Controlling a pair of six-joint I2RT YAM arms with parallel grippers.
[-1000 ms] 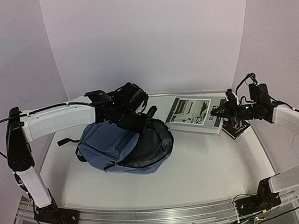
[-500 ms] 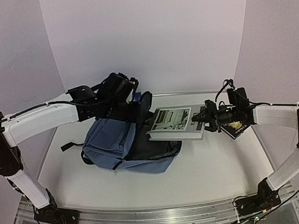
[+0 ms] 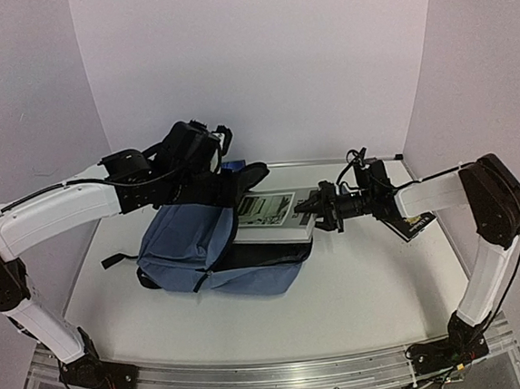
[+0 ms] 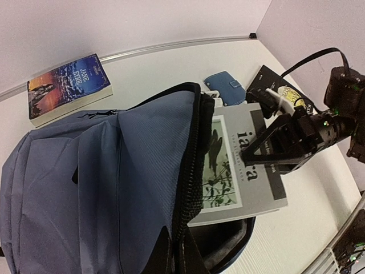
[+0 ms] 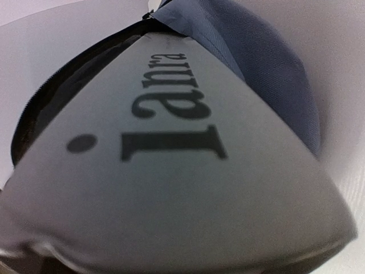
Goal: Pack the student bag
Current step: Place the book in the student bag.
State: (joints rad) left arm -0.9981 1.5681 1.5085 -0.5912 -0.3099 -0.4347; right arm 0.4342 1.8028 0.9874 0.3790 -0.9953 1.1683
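Note:
The student bag is a slate-blue backpack lying on the table with its main zip open toward the right. My left gripper is shut on the bag's upper zip edge and holds the mouth open; its fingertips pinch the zipper. A grey book titled "iaura" lies with its left half inside the mouth. My right gripper is shut on the book's right edge, as the left wrist view shows. In the right wrist view the book's cover fills the frame and hides the fingers.
A colourful "Jane Eyre" paperback lies behind the bag. A small blue case and a black book lie right of the bag's mouth. The white table has flat walls behind and at the sides and a metal rail in front.
My right gripper has carried the grey book left from the table's right side into the bag's mouth. My left gripper has lifted the bag's upper edge higher.

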